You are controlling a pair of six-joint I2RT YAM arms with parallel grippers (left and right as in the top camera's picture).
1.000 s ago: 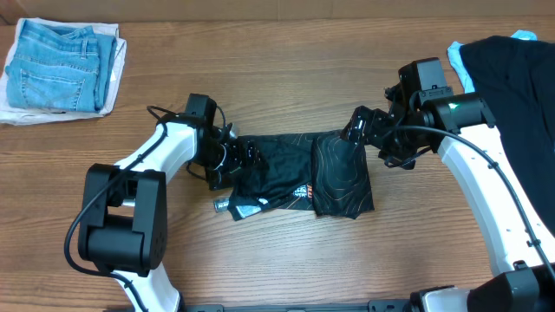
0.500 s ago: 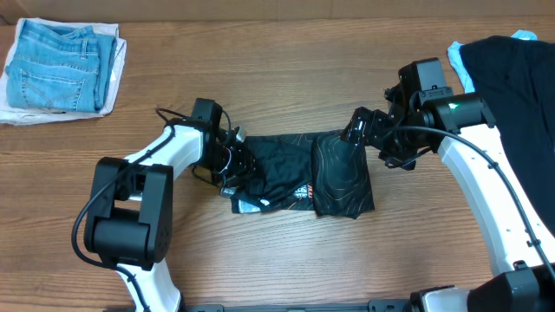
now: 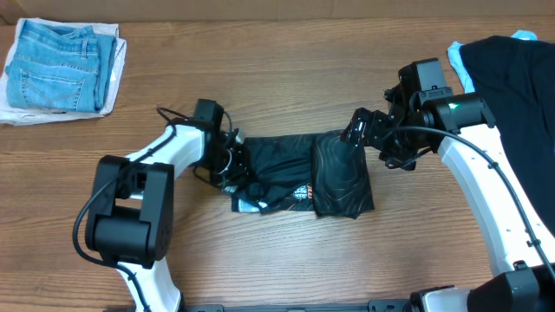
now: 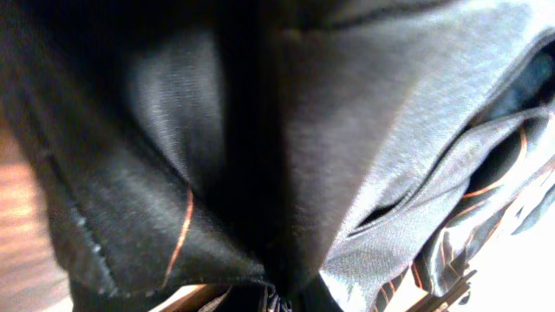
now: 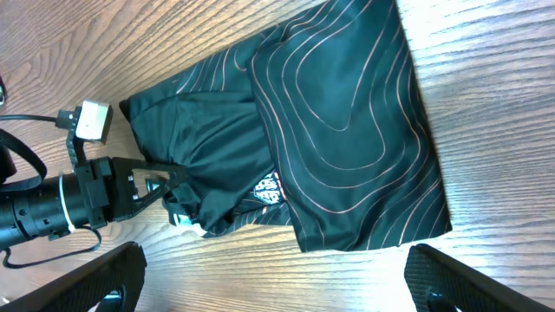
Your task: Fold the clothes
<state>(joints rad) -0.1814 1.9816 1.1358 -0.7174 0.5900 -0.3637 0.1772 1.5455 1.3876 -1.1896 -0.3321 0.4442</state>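
In the middle of the brown wooden table [image 3: 286, 260], see the black short-sleeved sports shirt with thin orange contour lines [image 3: 342, 178], gathered into a band running left to right. Doubled over at its right part into a flat, fairly neat panel, contour pattern up. Rumpled on the left half, with small white logos along the near edge and loose folds heaped together. Not yet a tidy packet, then: judged about midway, with at least one more fold and some smoothing left to do.

At the left end of that band, find the left gripper [image 3: 234, 167] clamped tight on the shirt's bunched edge. From its own wrist camera, nothing but pinched black cloth across the view. Probably placed to pull this end leftward across the table.

Just beyond the shirt's far right corner, note the right gripper [image 3: 354, 134], fingers spread wide and holding nothing. Appears to hover above the cloth rather than touch it.

Farther off, at the far left corner, spot the folded light-blue denim jeans [image 3: 61, 65] on a white cloth [image 3: 10, 111], well apart from the shirt. At the far right, a heap of dark fabric [image 3: 512, 87] over a pale blue cloth [image 3: 457, 56]. Cannot tell whether meant for folding.
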